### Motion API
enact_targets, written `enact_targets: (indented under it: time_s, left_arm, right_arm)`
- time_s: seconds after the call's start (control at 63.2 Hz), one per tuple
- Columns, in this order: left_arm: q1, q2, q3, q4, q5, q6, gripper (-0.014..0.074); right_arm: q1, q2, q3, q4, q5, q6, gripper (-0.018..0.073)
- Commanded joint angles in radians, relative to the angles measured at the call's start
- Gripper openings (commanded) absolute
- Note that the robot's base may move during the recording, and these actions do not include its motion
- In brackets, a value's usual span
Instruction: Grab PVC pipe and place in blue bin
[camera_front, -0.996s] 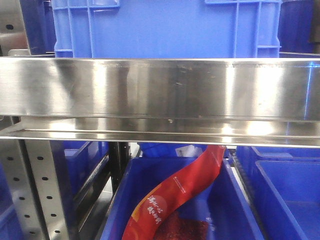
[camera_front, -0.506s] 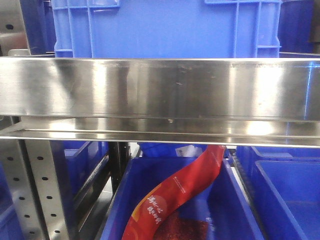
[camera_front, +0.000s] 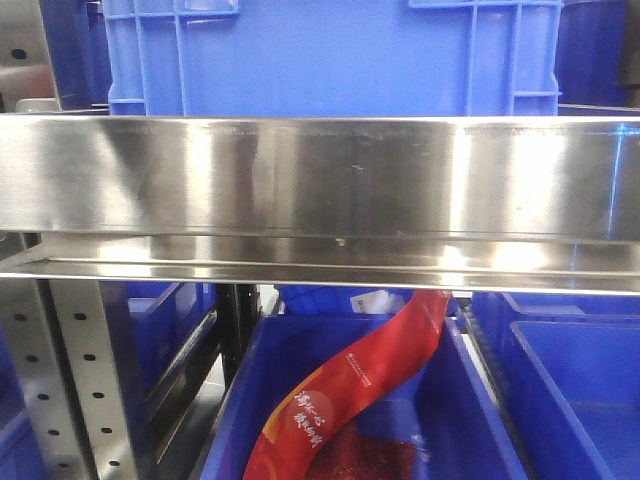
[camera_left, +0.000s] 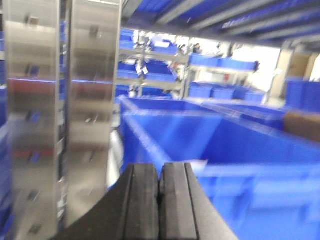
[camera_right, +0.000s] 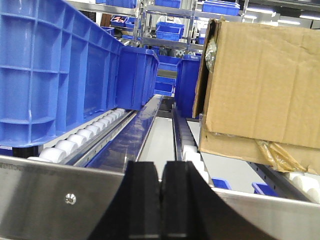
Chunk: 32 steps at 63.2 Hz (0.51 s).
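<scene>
— Pipe anywhere? 
— Not visible in any view; possibly hidden in a bin. Only a red pouch lying in the near blue bin below the steel shelf rail.
— Grippers?
— Left gripper closed, empty, beside a steel upright. Right gripper closed, empty, near a cardboard box.
— Risk?
— Reaching blind, probably striking the rail or grabbing the pouch instead.
</scene>
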Motion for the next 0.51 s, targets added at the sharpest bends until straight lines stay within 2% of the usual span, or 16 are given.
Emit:
enact_targets:
  time_s: [0.0, 0.19, 0.348, 0.49]
  left_arm:
    - [0.006, -0.038, 0.103, 0.021, -0.059, -0.003, -0.0111]
    - [0.022, -0.191, 0.343, 0.027, -0.081, -0.003, -0.0111]
    - [0.107, -0.36, 0.52, 0.027, -0.081, -0.003, -0.0111]
    - [0.188, -0.516, 0.63, 0.075, -0.081, -0.024, -0.0111]
  right_arm:
    - [-0.004, -0.003, 0.003, 0.001, -0.017, -0.005, -0.0168]
    - [-0.004, -0.003, 0.003, 0.001, -0.017, -0.005, -0.0168]
    - [-0.004, -0.003, 0.003, 0.001, -0.017, -0.005, -0.0168]
    - [-0.004, -0.003, 0.003, 0.001, -0.017, -0.005, -0.0168]
